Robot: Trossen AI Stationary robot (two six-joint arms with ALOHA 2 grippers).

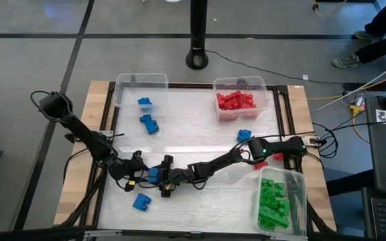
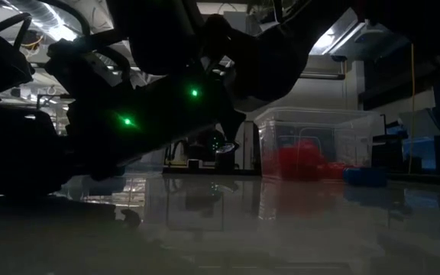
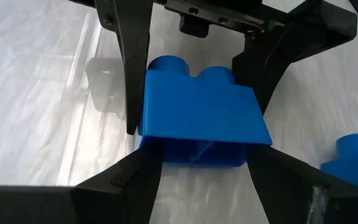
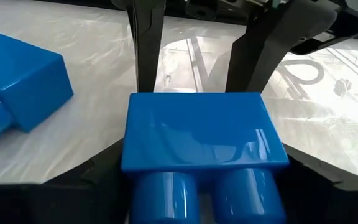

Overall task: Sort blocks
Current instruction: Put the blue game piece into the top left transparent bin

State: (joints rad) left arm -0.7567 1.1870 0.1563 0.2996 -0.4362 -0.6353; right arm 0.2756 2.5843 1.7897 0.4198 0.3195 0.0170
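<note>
three clear bins [image 1: 141, 87], five loose blue blocks [image 1: 141, 201]

Both arms are dark, nearly black, made of slim round links with thicker blocky joints. The left arm [image 1: 79, 130] has thin black cables looping beside it near its base. The right arm [image 1: 246, 152] carries a small green light on its thick wrist housing, with a small red block on the table next to it. In the low view, two green lights shine on the dark bodies. The fingers [image 3: 132, 68] are flat, black, tapering plates.
</note>
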